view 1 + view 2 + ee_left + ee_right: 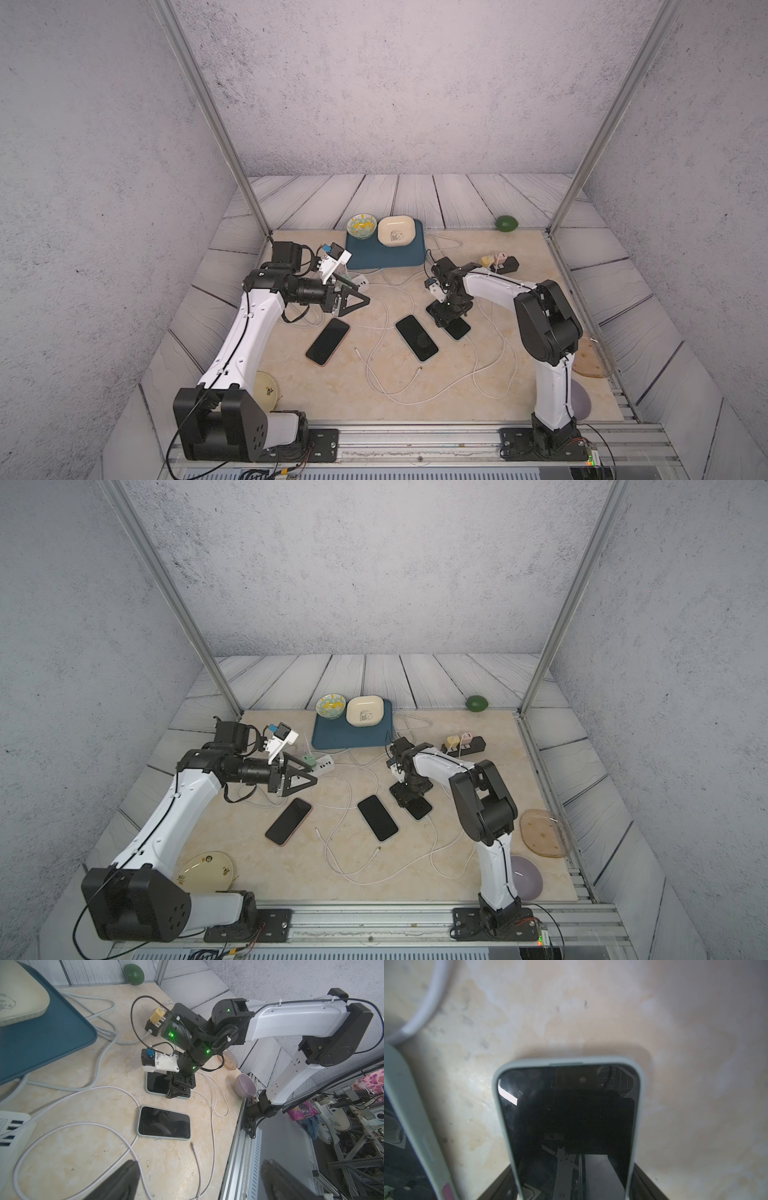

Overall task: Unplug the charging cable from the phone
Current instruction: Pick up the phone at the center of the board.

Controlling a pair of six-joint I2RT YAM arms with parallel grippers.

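Tray [386,258] carries patterned bowl [362,227] and cream bowl [397,232]

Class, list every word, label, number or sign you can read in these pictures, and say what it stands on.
Nothing reads clearly.
Cream plate: dark marks, too small.
White charging hub: faint print, blurred.
Square bowl: panda drawing, no words.
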